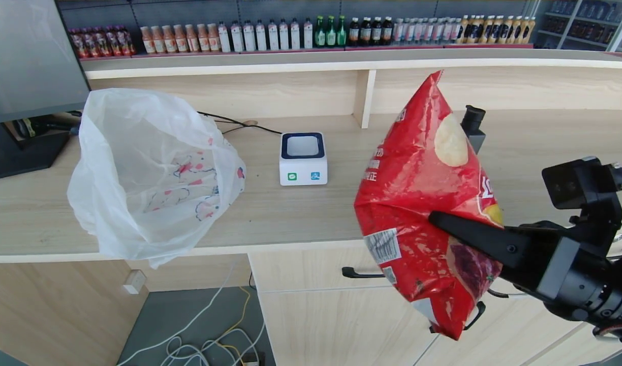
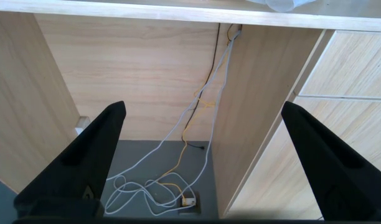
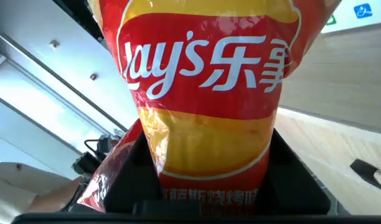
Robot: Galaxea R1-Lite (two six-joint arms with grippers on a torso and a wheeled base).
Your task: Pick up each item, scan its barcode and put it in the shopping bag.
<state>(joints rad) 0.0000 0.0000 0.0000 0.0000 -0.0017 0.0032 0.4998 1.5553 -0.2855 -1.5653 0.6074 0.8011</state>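
A red bag of crisps hangs in the air in front of the counter's right half, with its barcode label turned toward the lower left. My right gripper is shut on its lower part; the wrist view shows the bag pinched between the black fingers. The white scanner stands on the counter, left of the crisps. The clear plastic shopping bag stands open at the counter's left. In front of the counter my left gripper is open, with nothing between its fingers.
The wooden counter has a raised back ledge with a divider. A dark monitor stands at the far left. Cables lie on the floor under the counter. Drawer handles stick out below the crisps.
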